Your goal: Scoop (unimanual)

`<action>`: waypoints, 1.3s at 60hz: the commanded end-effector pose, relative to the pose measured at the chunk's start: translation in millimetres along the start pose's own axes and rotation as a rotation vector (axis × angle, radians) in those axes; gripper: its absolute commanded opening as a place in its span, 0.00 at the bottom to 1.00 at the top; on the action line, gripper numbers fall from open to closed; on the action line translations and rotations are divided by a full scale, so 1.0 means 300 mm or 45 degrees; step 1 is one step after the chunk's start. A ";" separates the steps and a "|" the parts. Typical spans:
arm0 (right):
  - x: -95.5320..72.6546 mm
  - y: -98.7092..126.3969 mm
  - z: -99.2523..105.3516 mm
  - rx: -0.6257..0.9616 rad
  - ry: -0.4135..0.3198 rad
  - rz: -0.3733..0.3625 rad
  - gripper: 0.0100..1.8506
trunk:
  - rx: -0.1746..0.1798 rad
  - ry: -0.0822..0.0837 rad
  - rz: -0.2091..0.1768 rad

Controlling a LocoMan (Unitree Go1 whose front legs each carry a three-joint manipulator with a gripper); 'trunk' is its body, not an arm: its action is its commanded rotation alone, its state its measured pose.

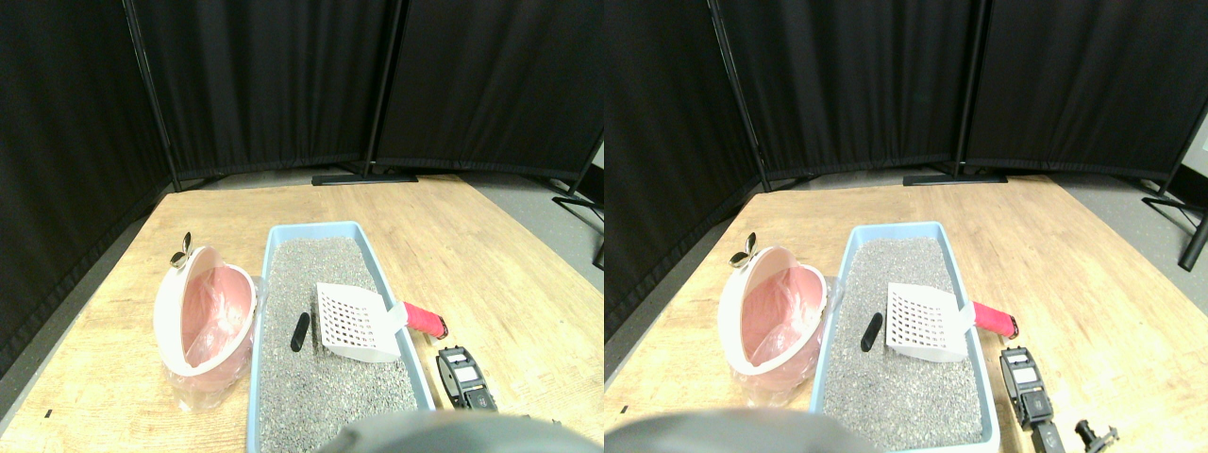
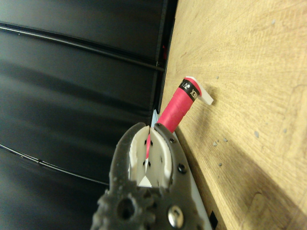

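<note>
A white slotted scoop (image 1: 354,326) lies in the blue litter box (image 1: 316,228) on grey litter. Its red-wrapped handle (image 1: 425,319) sticks out over the box's right rim. A small black lump (image 1: 300,332) lies on the litter just left of the scoop's head. My right gripper (image 1: 461,363) rests low on the wooden floor just short of the handle's end, apart from it. In the wrist view the red handle (image 2: 175,108) points away ahead of the gripper (image 2: 150,128), whose white-padded jaws meet at their tips with nothing between them.
A pink and white bin (image 1: 203,321) lined with clear plastic leans against the box's left side, with a metal clip (image 1: 181,253) behind it. Black curtain panels on stands (image 1: 363,176) close off the back and left of the wooden platform (image 1: 491,255).
</note>
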 end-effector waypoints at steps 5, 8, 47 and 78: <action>0.011 -0.006 0.025 -0.011 -0.071 0.003 0.22 | -0.004 0.000 0.003; 0.014 -0.009 0.027 -0.019 -0.078 0.007 0.22 | -0.004 0.001 0.002; 0.078 -0.032 0.057 0.234 -0.082 0.077 0.51 | -0.014 0.022 0.013; 0.204 -0.024 -0.008 0.343 0.014 0.137 0.51 | -0.039 0.039 0.052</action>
